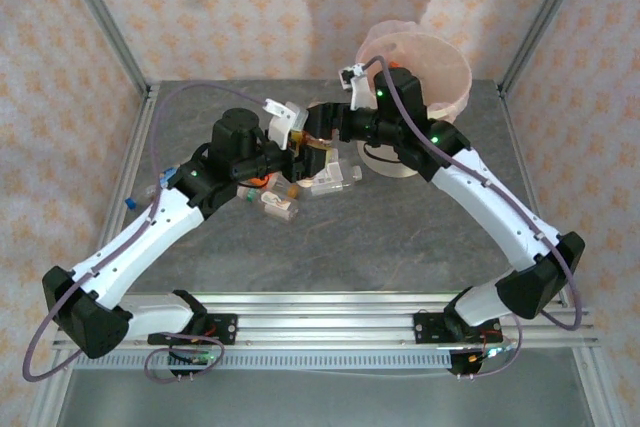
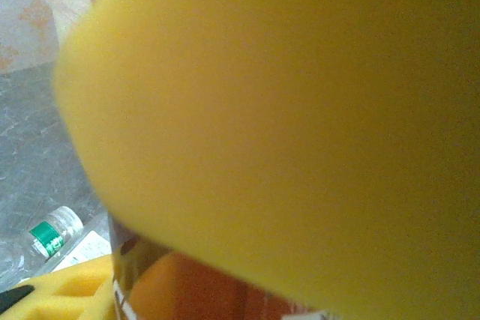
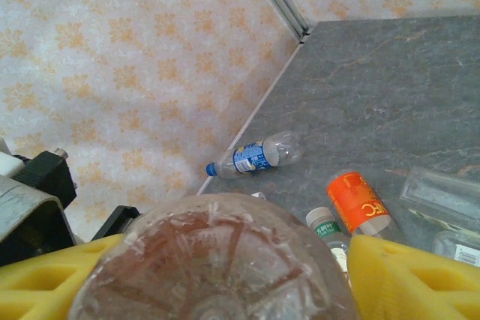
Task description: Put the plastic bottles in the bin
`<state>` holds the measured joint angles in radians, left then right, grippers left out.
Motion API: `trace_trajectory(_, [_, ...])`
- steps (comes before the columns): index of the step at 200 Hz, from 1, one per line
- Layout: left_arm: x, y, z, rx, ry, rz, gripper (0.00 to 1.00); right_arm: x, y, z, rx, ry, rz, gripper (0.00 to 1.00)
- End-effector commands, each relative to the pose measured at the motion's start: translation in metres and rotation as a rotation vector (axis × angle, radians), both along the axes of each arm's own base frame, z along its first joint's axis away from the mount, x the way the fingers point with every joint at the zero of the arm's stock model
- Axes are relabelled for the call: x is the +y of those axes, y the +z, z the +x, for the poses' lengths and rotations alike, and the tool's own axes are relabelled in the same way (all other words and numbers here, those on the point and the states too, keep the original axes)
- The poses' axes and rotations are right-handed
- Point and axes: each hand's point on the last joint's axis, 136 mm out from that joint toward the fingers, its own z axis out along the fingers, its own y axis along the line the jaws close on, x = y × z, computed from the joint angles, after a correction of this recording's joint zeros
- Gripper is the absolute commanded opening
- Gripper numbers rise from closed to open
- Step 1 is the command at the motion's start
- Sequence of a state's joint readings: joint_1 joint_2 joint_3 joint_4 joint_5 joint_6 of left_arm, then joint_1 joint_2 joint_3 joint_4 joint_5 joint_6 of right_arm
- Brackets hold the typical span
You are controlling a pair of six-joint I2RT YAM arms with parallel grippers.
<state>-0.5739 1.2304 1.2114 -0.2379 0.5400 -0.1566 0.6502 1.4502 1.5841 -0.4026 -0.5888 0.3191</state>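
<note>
Top external view: the two pincers meet over the middle of the counter [image 1: 420,237]. The left pincer [image 1: 298,154] and right pincer [image 1: 328,130] sit at either end of one amber bottle [image 1: 320,144], whose long axis I judge to run roughly 9 to 3 o'clock. The bin [image 1: 458,72] stands at 2 o'clock from them, close by the right arm's wrist, so the right arm is much the nearer carrier. A cluster of loose bottles [image 1: 335,180] lies at 6 o'clock from the pincers, off that path.

Left wrist view: a blurred yellow pad [image 2: 285,125] lies hard over the amber bottle, which shows at 6 o'clock. The left pincer is clamped on it. A green-banded bottle [image 2: 49,234] lies on the counter at 8 o'clock.

Right wrist view: the amber bottle's base faces the lens, with yellow pads [image 3: 412,275] on either side of it. Whether they press on it I cannot tell. Beyond lie a blue-labelled bottle [image 3: 255,157] at 12 o'clock and an orange-labelled bottle [image 3: 358,204] at 2 o'clock.
</note>
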Motion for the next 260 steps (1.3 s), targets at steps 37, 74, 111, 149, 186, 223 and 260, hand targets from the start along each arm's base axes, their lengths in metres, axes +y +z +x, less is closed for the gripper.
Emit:
trace_trajectory(37, [0.003,0.030,0.000,-0.076,0.024,-0.030,0.84,-0.007,0.004,0.010,-0.023,-0.083,-0.007,0.50])
trace_trajectory(74, [0.018,0.041,-0.003,-0.105,0.095,-0.043,1.00,-0.028,0.017,0.022,-0.071,-0.199,-0.047,0.43])
trace_trajectory(111, [0.048,0.055,-0.008,-0.149,0.232,-0.068,1.00,-0.076,0.054,0.049,-0.123,-0.373,-0.028,0.37])
trace_trajectory(149, [0.082,0.053,-0.006,-0.151,0.406,-0.063,1.00,-0.151,0.099,0.078,-0.216,-0.658,-0.031,0.36])
trace_trajectory(186, [0.110,0.041,-0.001,-0.128,0.559,-0.023,1.00,-0.217,0.107,0.105,-0.263,-0.957,-0.120,0.36])
trace_trajectory(223, [0.124,0.033,0.001,-0.105,0.639,0.007,1.00,-0.251,0.090,0.134,-0.219,-1.094,-0.139,0.36])
trace_trajectory(260, [0.131,0.026,0.002,-0.083,0.683,0.018,1.00,-0.256,0.056,0.160,-0.130,-1.131,-0.181,0.38])
